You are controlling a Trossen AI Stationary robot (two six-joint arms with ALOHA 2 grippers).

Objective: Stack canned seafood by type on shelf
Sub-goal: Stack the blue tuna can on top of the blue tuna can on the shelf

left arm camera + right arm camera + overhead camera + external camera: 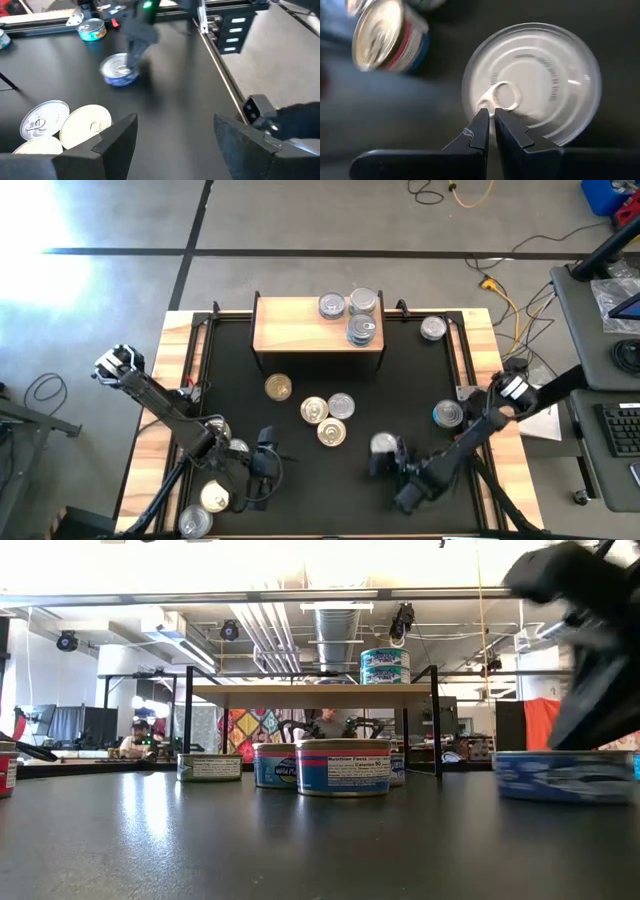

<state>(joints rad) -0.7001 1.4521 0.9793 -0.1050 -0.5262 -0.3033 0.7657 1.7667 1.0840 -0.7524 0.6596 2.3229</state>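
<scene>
The shelf [300, 330] stands at the table's far side and carries three silver-lidded cans [364, 330]; in the low view two of them [385, 666] are stacked. Loose cans form a cluster [330, 420] at mid-table, with a gold-lidded one [278, 387] beside it. My right gripper [491, 115] is shut, its tips over a silver-lidded, blue-labelled can [532, 82] standing on the table at the near right [385, 444]. My left gripper [175, 130] hangs open over bare table near the front [265, 463], with nothing between its fingers. My right gripper's shut fingertips [482, 122] point slanting down at the can's lid, beside the pull tab [501, 96] near the rim. Whether they touch the lid I cannot tell. The can stands upright on the table.
More cans lie near the left arm [215, 498] and at the table's right side [448, 415], [433, 329]. The table has a flat wooden rim [175, 380]. Bare black surface lies between the two grippers [320, 480].
</scene>
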